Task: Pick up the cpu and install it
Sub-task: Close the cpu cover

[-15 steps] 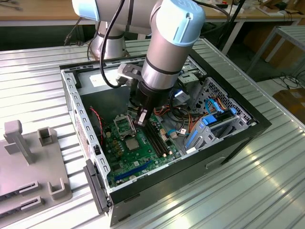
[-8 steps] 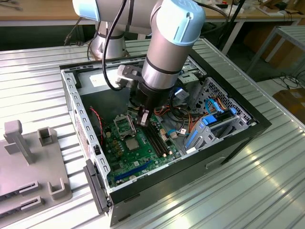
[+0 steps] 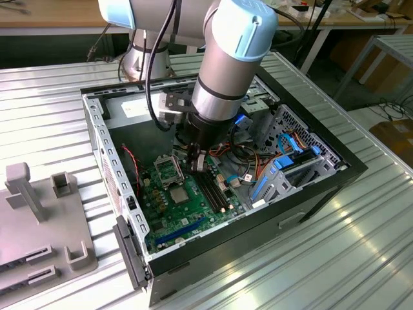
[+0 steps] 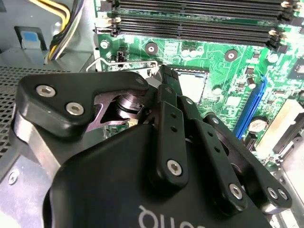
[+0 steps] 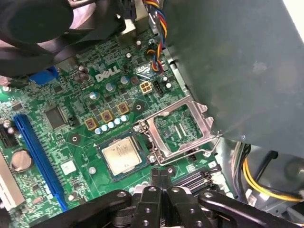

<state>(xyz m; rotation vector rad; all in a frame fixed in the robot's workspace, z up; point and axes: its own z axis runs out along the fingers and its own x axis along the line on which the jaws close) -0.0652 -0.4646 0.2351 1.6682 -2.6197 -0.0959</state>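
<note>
**CPU seated in its socket, closed gripper just beside it inside the open case**

An open computer case [image 3: 322, 187] lies on a table of ribbed, silvery metal slats [image 3: 361, 258] that catch bright streaks of light. At the lower left of the exterior view a grey plastic fixture [image 3: 39, 219] with upright posts rests on the same surface. Behind the table, across the top of the frame, wooden benches [image 3: 51, 13] and metal table legs stand, with cables on the floor at the far right.

The arm [image 3: 229, 64], grey with pale blue caps, reaches down into the case at the centre of the frame. Its gripper [image 3: 197, 165] hangs just above the green motherboard [image 3: 174, 213], beside the long black memory slots [image 3: 213, 190]. In the first wrist view the black fingers [image 5: 152, 183] are pressed together with nothing between them.

The cpu [image 5: 120, 156], silver-faced and square, sits flat in its socket at the lower centre of the first wrist view, just beyond the fingertips. The socket's metal retention frame [image 5: 178, 130] is swung open to the right of the chip. A blue expansion slot [image 5: 35, 156] runs down the left side of that frame.
</note>
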